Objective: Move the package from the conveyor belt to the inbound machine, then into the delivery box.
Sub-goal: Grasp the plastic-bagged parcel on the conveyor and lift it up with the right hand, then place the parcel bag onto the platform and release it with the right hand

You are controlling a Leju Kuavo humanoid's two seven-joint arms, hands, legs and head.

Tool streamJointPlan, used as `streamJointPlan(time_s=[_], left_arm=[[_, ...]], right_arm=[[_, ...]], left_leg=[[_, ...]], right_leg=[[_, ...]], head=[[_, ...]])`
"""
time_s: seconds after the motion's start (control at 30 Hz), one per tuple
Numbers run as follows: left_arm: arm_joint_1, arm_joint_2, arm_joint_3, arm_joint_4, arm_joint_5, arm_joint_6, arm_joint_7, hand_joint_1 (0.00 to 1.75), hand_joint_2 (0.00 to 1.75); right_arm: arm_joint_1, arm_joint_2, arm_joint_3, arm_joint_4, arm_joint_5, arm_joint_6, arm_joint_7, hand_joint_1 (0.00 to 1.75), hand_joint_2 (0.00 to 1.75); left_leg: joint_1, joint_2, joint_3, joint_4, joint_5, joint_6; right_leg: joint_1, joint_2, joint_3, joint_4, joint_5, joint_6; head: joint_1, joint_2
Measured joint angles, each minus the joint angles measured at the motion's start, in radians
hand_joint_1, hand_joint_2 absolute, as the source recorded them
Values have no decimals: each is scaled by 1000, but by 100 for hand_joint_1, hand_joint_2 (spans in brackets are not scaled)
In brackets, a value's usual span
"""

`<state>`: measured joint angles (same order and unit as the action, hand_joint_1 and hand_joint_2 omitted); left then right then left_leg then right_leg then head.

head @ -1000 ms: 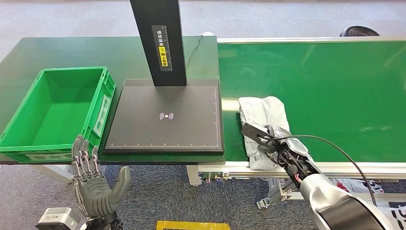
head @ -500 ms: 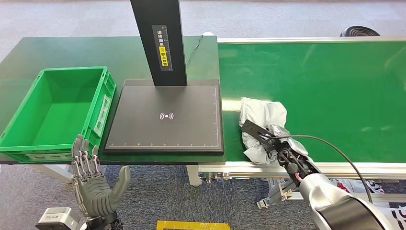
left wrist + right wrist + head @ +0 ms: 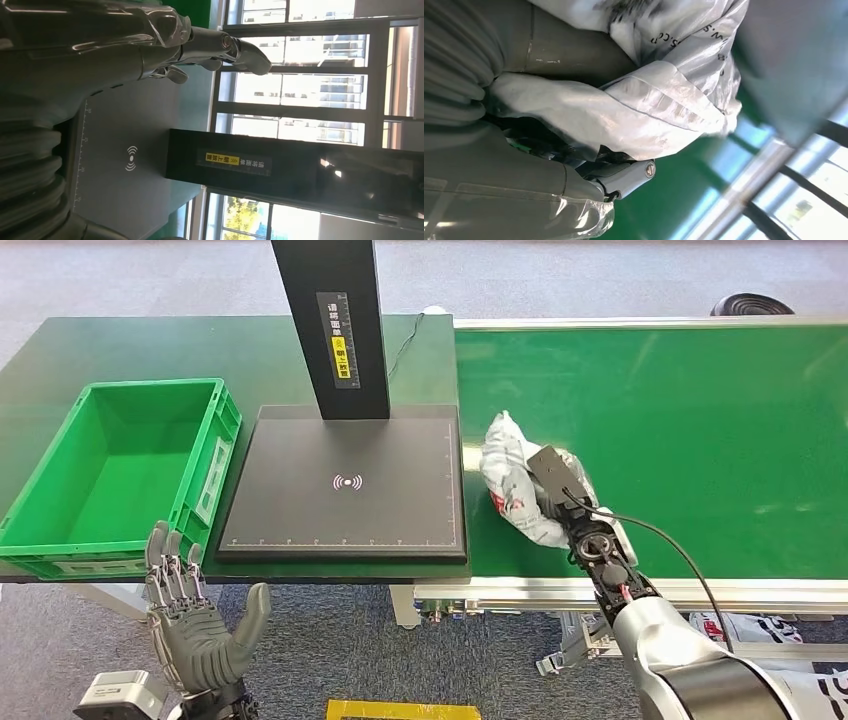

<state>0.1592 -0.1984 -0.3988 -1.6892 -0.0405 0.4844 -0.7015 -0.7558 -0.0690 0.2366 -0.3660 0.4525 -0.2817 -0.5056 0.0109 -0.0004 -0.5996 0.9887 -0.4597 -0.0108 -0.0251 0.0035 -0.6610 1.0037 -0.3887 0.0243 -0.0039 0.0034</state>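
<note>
A crumpled grey-white plastic package (image 3: 512, 480) is lifted off the green conveyor belt (image 3: 700, 430), close to the belt's left end. My right hand (image 3: 560, 502) grips it from behind, and the bag (image 3: 664, 95) wraps over the thumb and fingers (image 3: 624, 180) up close. The black inbound machine plate (image 3: 345, 485) with its white scan mark lies just left of the package, under a black post (image 3: 335, 325). The green delivery box (image 3: 120, 470) stands empty at the far left. My left hand (image 3: 195, 625) hangs below the table edge, fingers spread and holding nothing.
The scan plate (image 3: 125, 165) and post (image 3: 250, 162) appear beyond my left fingers (image 3: 240, 50). A cable runs behind the post over the dark green table (image 3: 150, 350). The conveyor's metal rail (image 3: 520, 590) borders the near edge. Grey carpet lies below, with a yellow marking (image 3: 400, 710).
My right hand has raised the package off the belt and carried it up and left toward the scan plate; the bag now stands bunched. The left hand has barely moved.
</note>
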Motion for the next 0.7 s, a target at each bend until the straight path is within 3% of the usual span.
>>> streamJointPlan(time_s=[0.27,0.53,0.7], left_arm=[[-8,2,-2,9,13,21,0,0,175],[-22,3,-3,24,16,7,0,0,175],[-29,2,-2,37,16,-15,0,0,175]], right_arm=[[16,69,-100,-221,-72,19,-138,175,175],[114,125,-114,-496,-153,35,-175,175,175],[185,149,-86,-591,-148,47,-169,175,175]], left_leg=[[0,0,0,0,0,0],[0,-1,0,0,0,0],[0,0,0,0,0,0]], right_leg=[[0,0,0,0,0,0],[0,-1,-1,0,0,0],[0,0,-1,0,0,0]], head=[[0,0],[0,0],[0,0]])
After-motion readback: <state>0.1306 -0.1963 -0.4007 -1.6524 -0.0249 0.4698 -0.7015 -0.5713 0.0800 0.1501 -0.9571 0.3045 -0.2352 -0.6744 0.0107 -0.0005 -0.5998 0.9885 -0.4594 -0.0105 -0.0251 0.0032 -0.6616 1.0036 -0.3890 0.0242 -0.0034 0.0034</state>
